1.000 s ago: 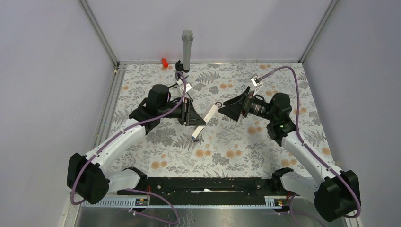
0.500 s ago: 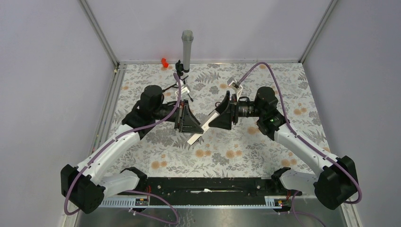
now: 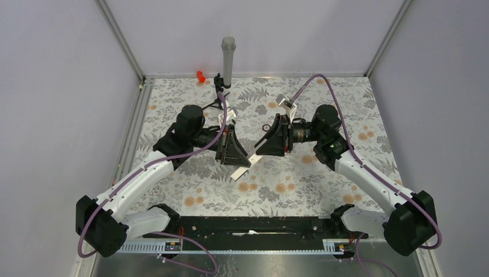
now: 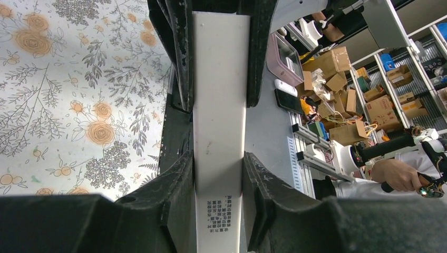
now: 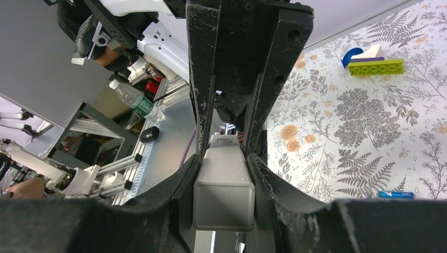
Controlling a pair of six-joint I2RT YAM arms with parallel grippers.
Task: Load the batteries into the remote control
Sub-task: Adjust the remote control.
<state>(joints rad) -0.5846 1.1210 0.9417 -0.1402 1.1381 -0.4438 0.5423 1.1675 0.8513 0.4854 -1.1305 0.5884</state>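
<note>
The remote control [image 3: 243, 165], a slim white bar, hangs above the floral mat between both grippers. My left gripper [image 4: 217, 167] is shut on its long sides, and small printed text shows near my fingers. My right gripper [image 5: 223, 182] is shut on the remote control [image 5: 223, 185] at its other end, both pads against its sides. In the top view the left gripper [image 3: 237, 153] and right gripper [image 3: 266, 144] face each other across the bar. One small blue battery [image 5: 395, 194] lies on the mat at the lower right of the right wrist view.
A yellow-green bar [image 5: 375, 67] with a small blue piece [image 5: 350, 55] beside it lies on the mat. A grey upright post [image 3: 229, 57] and a red object [image 3: 200, 75] stand at the back edge. The enclosure walls close the sides.
My right arm swung left to the remote's far end, and its jaws closed from wide open onto it. The left gripper kept its hold and shifted the bar slightly.
</note>
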